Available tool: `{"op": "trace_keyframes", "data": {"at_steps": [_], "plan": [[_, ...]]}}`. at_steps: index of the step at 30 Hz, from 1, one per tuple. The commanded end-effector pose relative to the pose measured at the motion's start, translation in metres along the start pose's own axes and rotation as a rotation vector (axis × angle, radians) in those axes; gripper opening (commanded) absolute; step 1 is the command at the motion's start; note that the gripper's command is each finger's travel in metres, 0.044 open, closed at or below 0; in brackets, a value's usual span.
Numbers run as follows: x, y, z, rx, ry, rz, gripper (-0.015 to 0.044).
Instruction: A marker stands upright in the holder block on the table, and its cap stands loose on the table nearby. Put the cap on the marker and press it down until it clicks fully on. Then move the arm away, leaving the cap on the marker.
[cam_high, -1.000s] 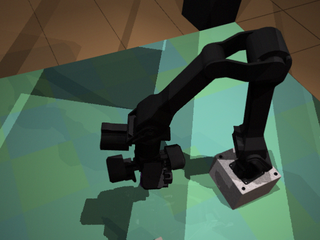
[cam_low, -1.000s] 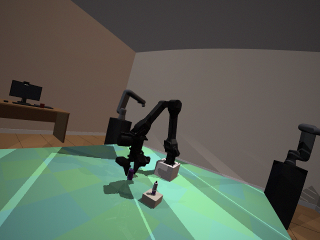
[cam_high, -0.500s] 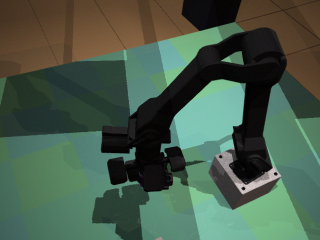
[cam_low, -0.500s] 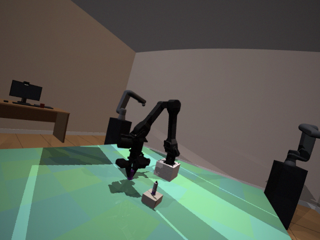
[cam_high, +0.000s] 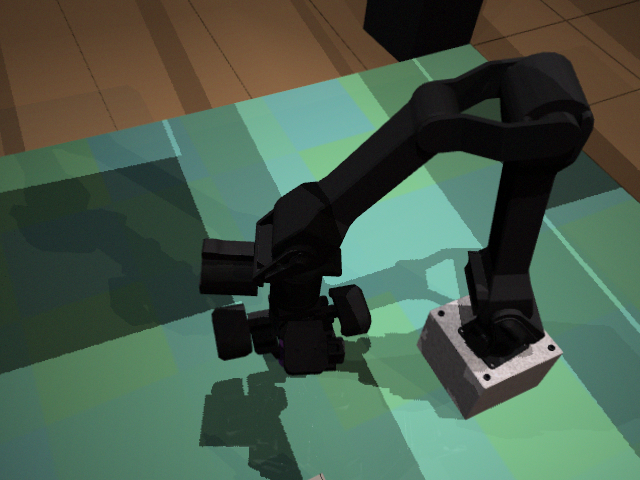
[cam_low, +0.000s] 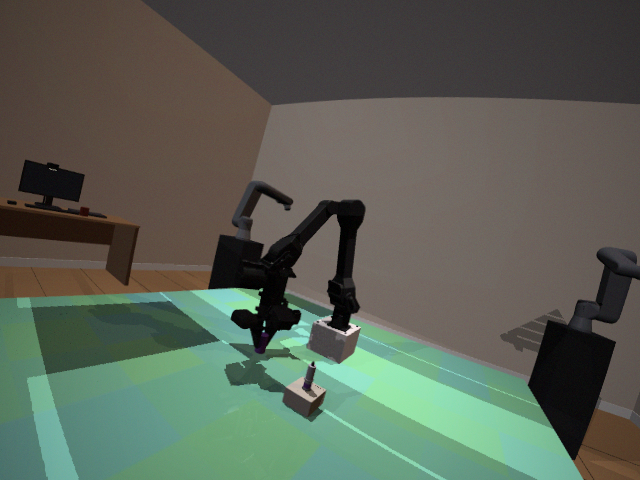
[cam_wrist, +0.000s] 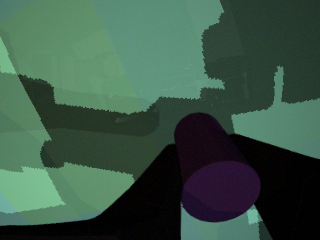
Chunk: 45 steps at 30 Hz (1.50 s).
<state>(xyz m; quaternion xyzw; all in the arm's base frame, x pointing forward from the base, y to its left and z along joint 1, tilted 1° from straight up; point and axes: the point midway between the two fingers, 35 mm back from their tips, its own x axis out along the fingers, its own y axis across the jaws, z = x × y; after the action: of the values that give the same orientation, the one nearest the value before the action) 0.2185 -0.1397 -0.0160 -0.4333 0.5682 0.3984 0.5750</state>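
1. The black parallel-jaw gripper (cam_low: 262, 338) stands low over the green patchwork table top (cam_low: 129, 413), its fingers shut on the purple cylindrical cap (cam_wrist: 215, 168), so nothing fits between them.
2. Toward the exterior camera from the tool stands the pale holder block (cam_low: 303, 396) with the upright marker (cam_low: 310, 376), apart from the tool, open table between.
3. Beside the tool stands the arm's grey speckled base block (cam_low: 333, 338).
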Motion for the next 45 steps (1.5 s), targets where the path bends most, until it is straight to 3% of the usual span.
{"op": "trace_keyframes", "data": {"at_steps": [1,16,45], "plan": [[-0.012,-0.002,0.000,0.001,-0.004,-0.004,0.0000],[-0.043,0.001,0.004,-0.015,-0.007,0.006,0.0000],[-0.068,-0.029,0.084,-0.015,-0.015,0.004,0.0000]]}}
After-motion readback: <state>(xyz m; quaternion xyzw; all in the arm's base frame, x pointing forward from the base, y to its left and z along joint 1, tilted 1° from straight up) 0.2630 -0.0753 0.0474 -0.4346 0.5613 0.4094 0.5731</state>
